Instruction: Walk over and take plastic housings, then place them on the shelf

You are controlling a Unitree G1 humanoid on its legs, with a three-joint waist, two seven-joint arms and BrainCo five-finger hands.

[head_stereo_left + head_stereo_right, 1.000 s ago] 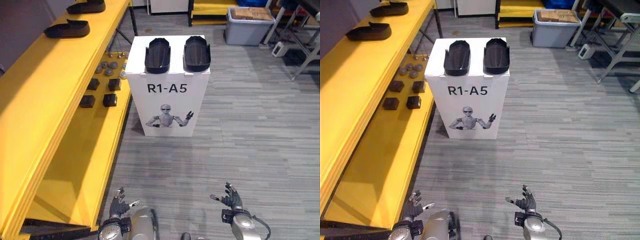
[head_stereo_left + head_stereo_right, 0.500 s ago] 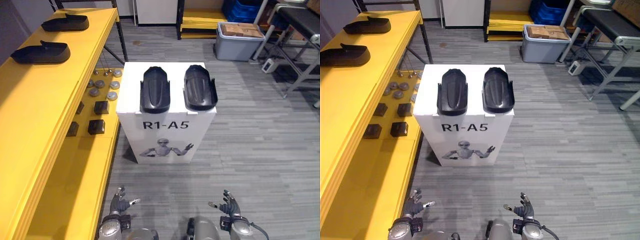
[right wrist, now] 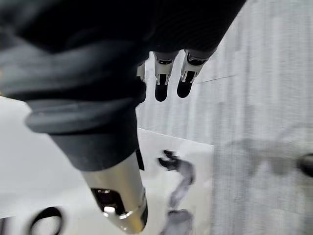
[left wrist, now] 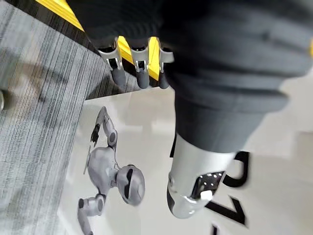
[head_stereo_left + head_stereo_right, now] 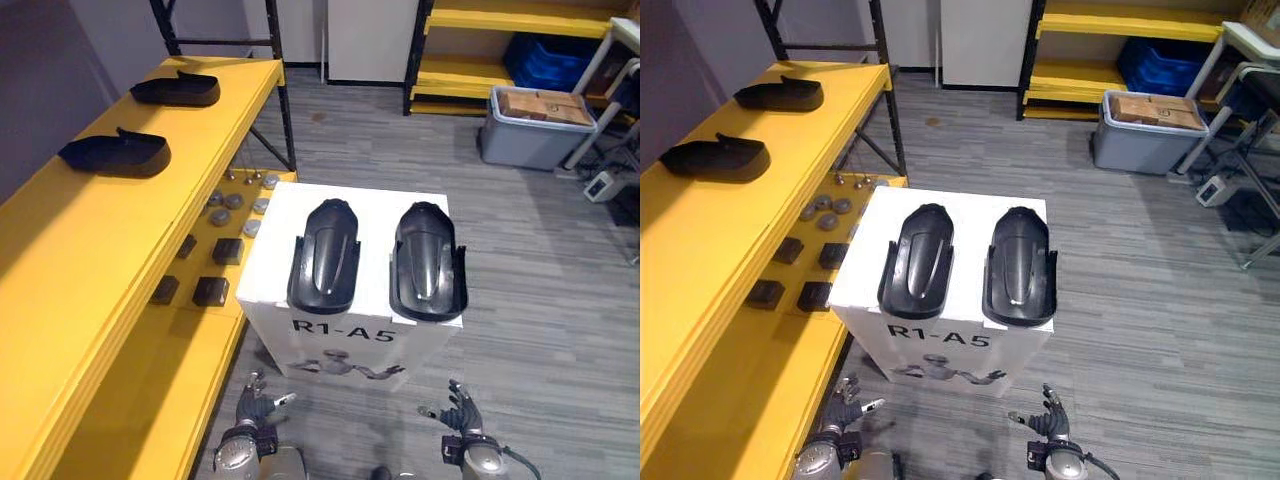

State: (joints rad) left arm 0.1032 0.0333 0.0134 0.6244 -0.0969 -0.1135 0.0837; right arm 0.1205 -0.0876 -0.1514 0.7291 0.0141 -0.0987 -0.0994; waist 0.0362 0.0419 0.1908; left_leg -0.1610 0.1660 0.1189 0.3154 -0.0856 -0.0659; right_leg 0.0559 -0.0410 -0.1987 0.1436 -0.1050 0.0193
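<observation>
**Robot at the box, housings not yet lifted**

On top of a white rectangular box [image 5: 268, 285] lie two glossy black, elongated plastic shells side by side: the left housing [image 5: 325, 258] and the right housing [image 5: 428, 262]. The left hand [image 5: 256, 402] and right hand [image 5: 460, 408] hang low before the box front, fingers loosely spread, holding nothing. The walk looks about done; next, the hands must rise and grasp the housings. The long yellow board shelf [image 5: 90, 260] at left carries two similar black shells [image 5: 115, 152].

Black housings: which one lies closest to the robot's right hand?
The right-hand housing on the white box, just beyond the right hand. Its neighbour lies further left; the other two sit away on the yellow shelf.
</observation>
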